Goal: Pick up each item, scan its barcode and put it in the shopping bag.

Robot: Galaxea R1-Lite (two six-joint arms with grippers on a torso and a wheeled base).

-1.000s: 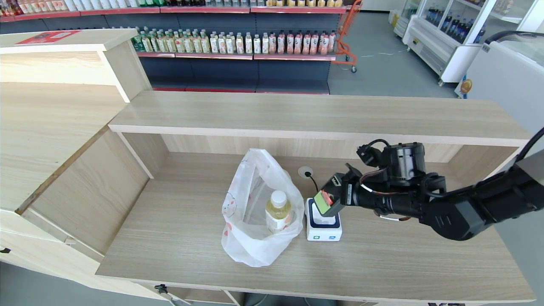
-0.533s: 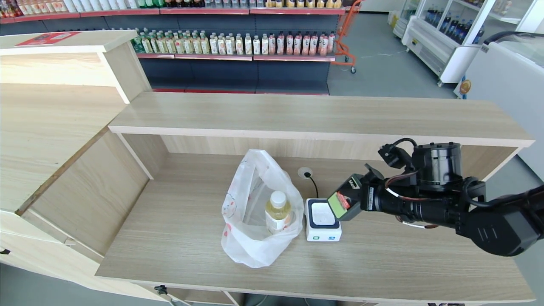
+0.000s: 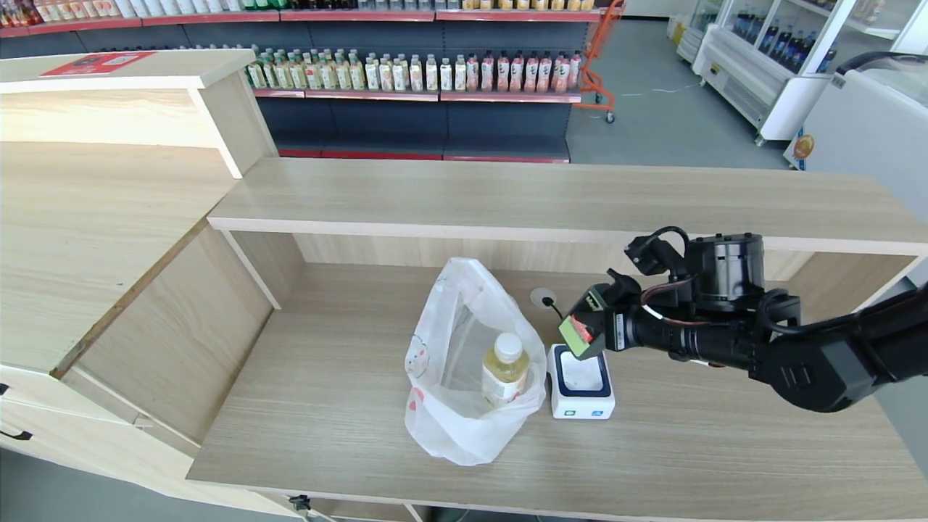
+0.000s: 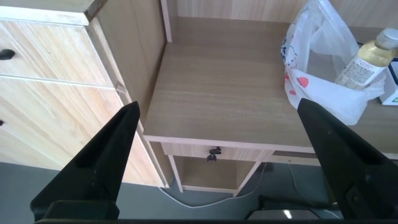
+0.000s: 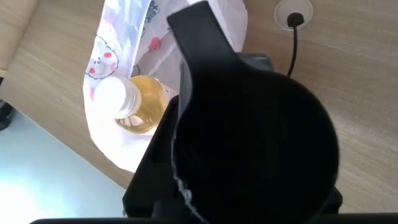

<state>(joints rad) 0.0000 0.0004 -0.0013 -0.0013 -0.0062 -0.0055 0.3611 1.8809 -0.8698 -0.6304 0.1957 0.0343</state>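
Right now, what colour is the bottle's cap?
The cap is white, clearest in the head view.

Bottle (image 3: 505, 366) stands inside the bag (image 3: 453, 406), mid-counter (image 3: 326, 406). Scanner (image 3: 581, 383) sits just right of the bag, socket (image 3: 543, 297) behind it. Right gripper (image 3: 582, 332) holds the pack (image 3: 572, 339) above the scanner's back edge.

Head high — wrists lower, common bag (image 3: 449, 428)
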